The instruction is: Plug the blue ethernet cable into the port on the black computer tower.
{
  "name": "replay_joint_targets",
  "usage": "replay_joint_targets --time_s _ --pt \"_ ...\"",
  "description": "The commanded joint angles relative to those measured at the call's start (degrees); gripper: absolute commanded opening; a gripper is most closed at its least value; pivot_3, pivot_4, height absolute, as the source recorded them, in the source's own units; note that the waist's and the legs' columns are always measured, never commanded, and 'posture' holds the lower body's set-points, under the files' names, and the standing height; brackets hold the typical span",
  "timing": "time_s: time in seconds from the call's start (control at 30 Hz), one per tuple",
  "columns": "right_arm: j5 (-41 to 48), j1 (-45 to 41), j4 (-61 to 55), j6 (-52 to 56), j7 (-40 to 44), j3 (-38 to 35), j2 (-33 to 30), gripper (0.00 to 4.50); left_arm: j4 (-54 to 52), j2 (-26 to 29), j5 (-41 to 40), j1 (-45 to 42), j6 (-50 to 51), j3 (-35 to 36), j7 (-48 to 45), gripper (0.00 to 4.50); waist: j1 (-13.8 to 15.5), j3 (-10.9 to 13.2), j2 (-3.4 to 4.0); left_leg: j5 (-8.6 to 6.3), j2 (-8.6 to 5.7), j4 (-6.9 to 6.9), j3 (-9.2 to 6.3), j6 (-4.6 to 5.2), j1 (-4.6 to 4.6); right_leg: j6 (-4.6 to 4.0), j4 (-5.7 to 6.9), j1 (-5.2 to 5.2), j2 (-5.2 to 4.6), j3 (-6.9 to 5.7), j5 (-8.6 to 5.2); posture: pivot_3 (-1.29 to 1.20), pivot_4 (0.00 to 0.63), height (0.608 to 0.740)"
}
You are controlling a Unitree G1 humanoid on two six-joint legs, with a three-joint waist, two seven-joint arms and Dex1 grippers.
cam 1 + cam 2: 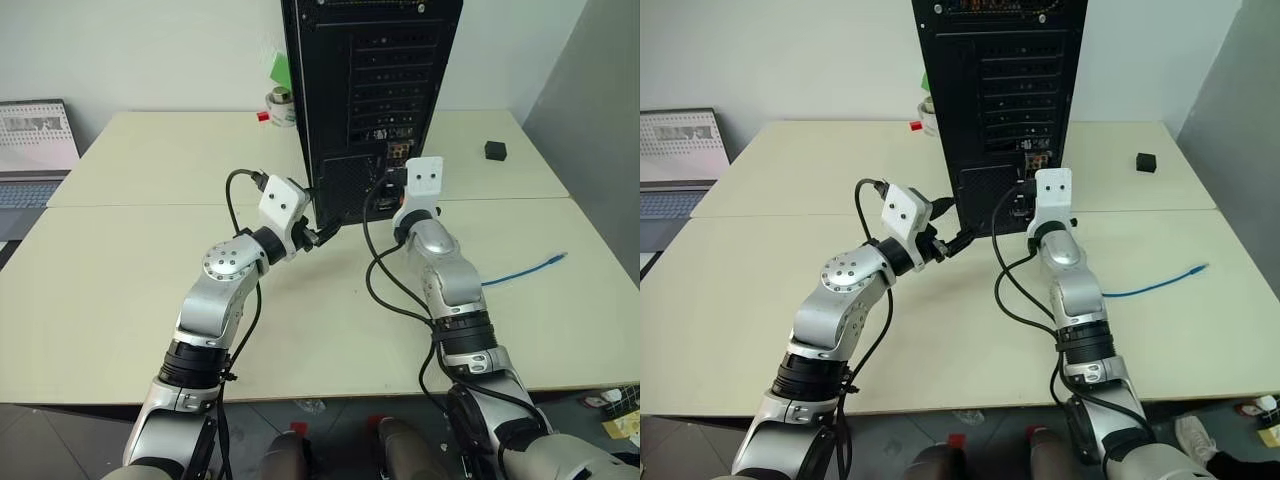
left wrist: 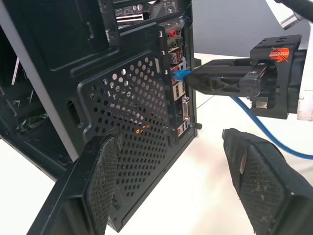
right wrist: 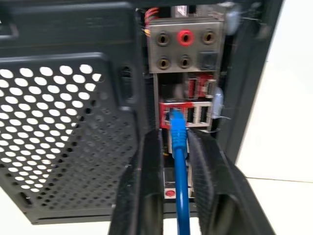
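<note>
left gripper (image 2: 166, 181) spread, right gripper (image 3: 175, 147) ajar

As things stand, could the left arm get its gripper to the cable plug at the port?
Probably not cleanly: the right gripper already straddles the blue ethernet cable at the port, blocking the left gripper.

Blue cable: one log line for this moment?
cable: plug in port | right gripper: fingers beside it, slightly apart | left gripper: open by tower

An office or lab: pale desks (image 1: 130, 160) pushed together, a laptop (image 1: 35, 150), bare white walls.
</note>
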Motion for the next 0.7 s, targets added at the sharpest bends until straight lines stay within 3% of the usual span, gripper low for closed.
replay_joint_targets --time_s 0.03,0.23,0.33,0.43,0.53,0.7 --pt "1.14 2.30 -6.37 1.60 5.12 1.11 -2.79 1.67 0.17 0.93 1.33 -0.48 -1.77 1.09 0.21 3.50 0.21 0.00 0.00 0.00 -0.02 0.00 0.00 0.00 -0.01 0.00 -0.02 0.00 0.00 0.00 0.00 0.00 0.150 0.740" --pt "4.52 7.71 -18.50 9.01 13.65 1.11 -10.15 2.93 2.74 3.12 3.32 -1.67 0.28 1.19 0.24 3.50 1.22 0.00 0.00 0.00 -0.05 0.02 -0.02 0.01 -0.06 0.01 -0.05 0.00 0.00 -0.03 0.00 0.00 0.150 0.740" --pt "7.34 10.18 -24.19 10.72 20.43 0.22 -16.28 3.77 3.67 4.95 3.64 -2.24 0.30 1.09 -1.60 3.50 1.53 0.00 0.00 -0.01 -0.07 0.03 -0.03 0.01 -0.07 0.01 -0.06 0.01 -0.01 -0.05 -0.01 0.00 0.150 0.740" --pt "10.70 12.20 -27.64 9.80 28.26 -1.08 -22.85 4.33 4.18 6.89 3.59 -2.91 0.69 0.99 -3.80 3.50 1.59 0.00 0.00 -0.01 -0.08 0.03 -0.05 0.01 -0.07 0.02 -0.09 0.03 0.00 -0.07 -0.01 0.00 0.150 0.740" --pt "14.97 13.91 -28.70 9.07 36.81 -4.03 -29.79 4.46 4.97 9.19 3.34 -4.02 0.05 1.28 -6.73 3.50 1.82 0.04 -0.01 -0.01 -0.08 0.02 -0.06 0.03 -0.08 0.02 -0.12 0.06 0.00 -0.10 -0.02 0.00 0.150 0.740" --pt "18.36 13.48 -24.99 6.95 44.10 -7.23 -36.22 4.46 6.61 11.02 2.49 -6.48 -0.06 2.70 -8.62 3.50 1.83 0.05 -0.03 -0.01 -0.08 0.03 -0.06 0.03 -0.05 0.03 -0.14 0.11 0.02 -0.10 -0.02 0.00 0.150 0.740"
